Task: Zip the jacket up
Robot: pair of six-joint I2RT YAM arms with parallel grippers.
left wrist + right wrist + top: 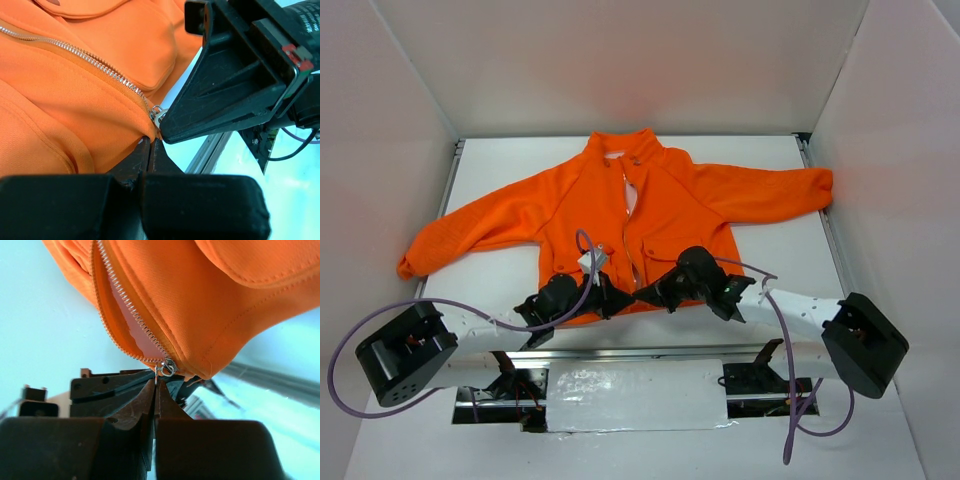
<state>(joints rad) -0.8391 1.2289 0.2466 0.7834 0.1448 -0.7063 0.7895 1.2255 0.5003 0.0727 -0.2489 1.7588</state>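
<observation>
The orange jacket (660, 205) lies flat on the table, collar away from me, its pale zipper (628, 240) open up the front. Both grippers meet at the bottom hem. My left gripper (613, 299) is shut on the hem fabric (142, 131) just left of the zipper's foot; its own view shows the tips (150, 143) pinched into the orange cloth. My right gripper (646, 294) is shut on the thin metal pull tab (157, 373) hanging from the slider (168, 366). The slider sits at the very bottom of the zipper teeth (131, 315), with pink lining showing between them.
White walls enclose the table on three sides. A metal rail (620, 352) runs along the near edge, with a white pad (635, 395) between the arm bases. Purple cables (440, 305) loop beside both arms. The sleeves spread left (460, 235) and right (780, 190).
</observation>
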